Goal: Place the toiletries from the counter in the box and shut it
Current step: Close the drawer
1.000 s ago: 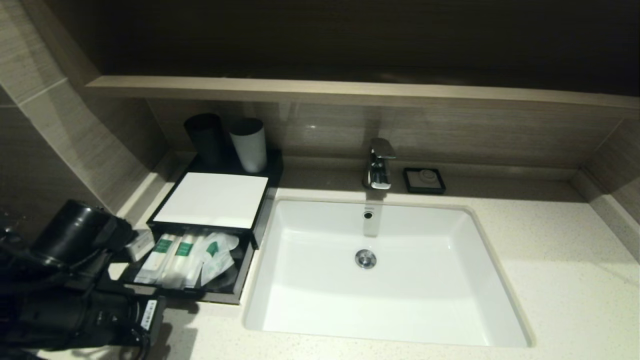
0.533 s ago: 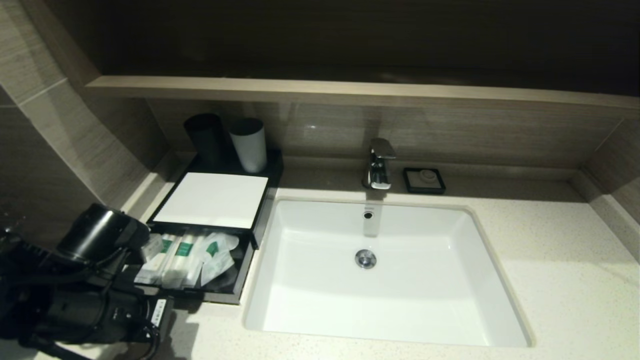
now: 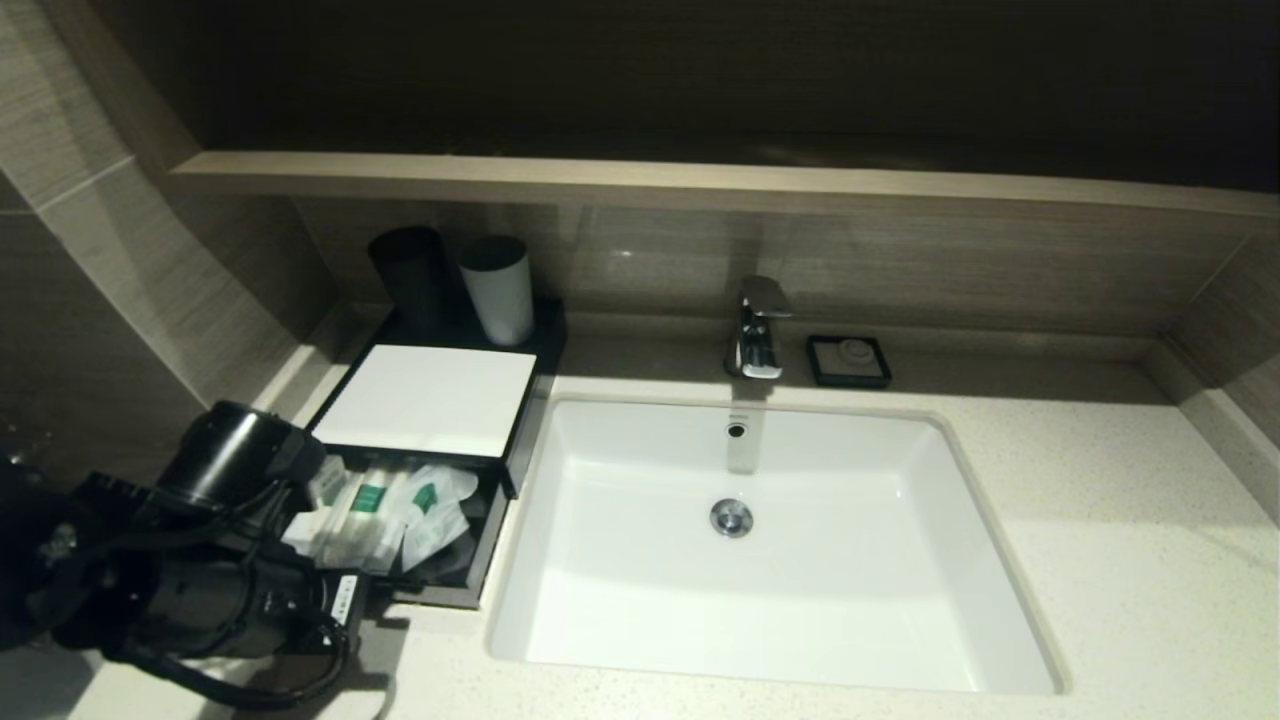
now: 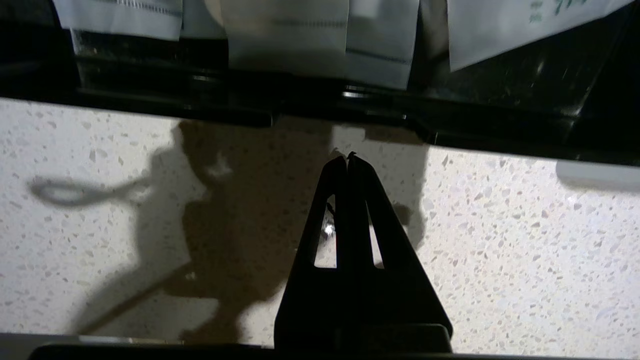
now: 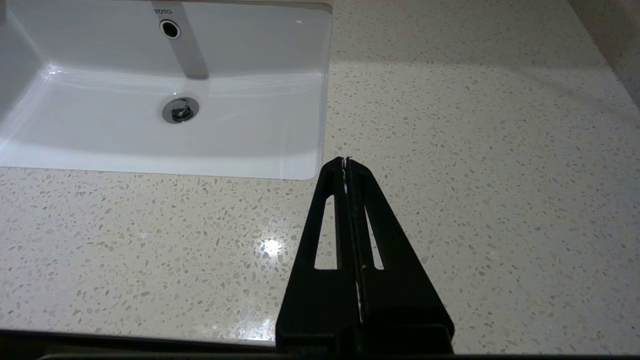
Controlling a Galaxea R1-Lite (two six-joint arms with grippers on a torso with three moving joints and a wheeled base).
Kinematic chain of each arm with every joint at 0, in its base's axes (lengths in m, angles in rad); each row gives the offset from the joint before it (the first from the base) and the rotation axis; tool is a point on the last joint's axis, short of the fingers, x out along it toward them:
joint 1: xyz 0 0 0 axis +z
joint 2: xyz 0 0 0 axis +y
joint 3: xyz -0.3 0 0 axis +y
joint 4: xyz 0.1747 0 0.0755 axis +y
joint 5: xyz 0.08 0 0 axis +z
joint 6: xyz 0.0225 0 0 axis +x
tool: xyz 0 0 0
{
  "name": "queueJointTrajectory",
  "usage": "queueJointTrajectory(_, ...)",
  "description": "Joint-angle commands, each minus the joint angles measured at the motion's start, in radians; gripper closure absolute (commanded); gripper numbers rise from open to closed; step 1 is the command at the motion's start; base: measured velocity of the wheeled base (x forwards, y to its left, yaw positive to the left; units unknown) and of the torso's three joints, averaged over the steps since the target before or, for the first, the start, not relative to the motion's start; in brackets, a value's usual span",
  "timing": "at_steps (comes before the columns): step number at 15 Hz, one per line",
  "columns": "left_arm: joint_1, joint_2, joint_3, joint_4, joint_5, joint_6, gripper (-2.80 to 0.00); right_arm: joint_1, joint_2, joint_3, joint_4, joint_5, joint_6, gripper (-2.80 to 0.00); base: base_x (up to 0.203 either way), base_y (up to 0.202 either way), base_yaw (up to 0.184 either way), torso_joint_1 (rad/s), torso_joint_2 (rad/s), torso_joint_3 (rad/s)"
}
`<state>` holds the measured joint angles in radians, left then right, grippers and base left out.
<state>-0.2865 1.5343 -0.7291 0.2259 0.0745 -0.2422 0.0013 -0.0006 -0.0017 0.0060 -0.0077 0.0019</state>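
Observation:
The black box (image 3: 425, 400) with its white top panel stands left of the sink, its front drawer (image 3: 440, 597) pulled out. Several white toiletries (image 3: 375, 515) with green labels lie inside the drawer. My left arm (image 3: 200, 590) covers the drawer's front left corner in the head view. In the left wrist view my left gripper (image 4: 348, 156) is shut on nothing, its tips just short of the drawer's black front wall (image 4: 325, 107), above the speckled counter (image 4: 500, 240); the toiletries (image 4: 285, 45) show beyond that wall. My right gripper (image 5: 346, 160) hangs shut and empty over the counter (image 5: 475, 150).
A dark grey cup (image 3: 410, 275) and a white cup (image 3: 497, 288) stand behind the box. The white sink basin (image 3: 760, 600) lies right of the drawer, with the tap (image 3: 758, 330) and a small black soap dish (image 3: 848, 360) behind it. A wooden ledge (image 3: 700, 185) runs above.
My left arm has swung to the right, to the drawer's front left corner, and now covers more of it. The drawer and the toiletries have not moved.

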Motion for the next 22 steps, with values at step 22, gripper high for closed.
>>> queueJointTrajectory(22, 0.051, 0.141, -0.191, -0.060, 0.002, 0.013, 0.00, 0.000, 0.001, 0.000, 0.000, 0.000, 0.000, 0.00, 0.000, 0.000, 0.000, 0.000, 0.00, 0.000)
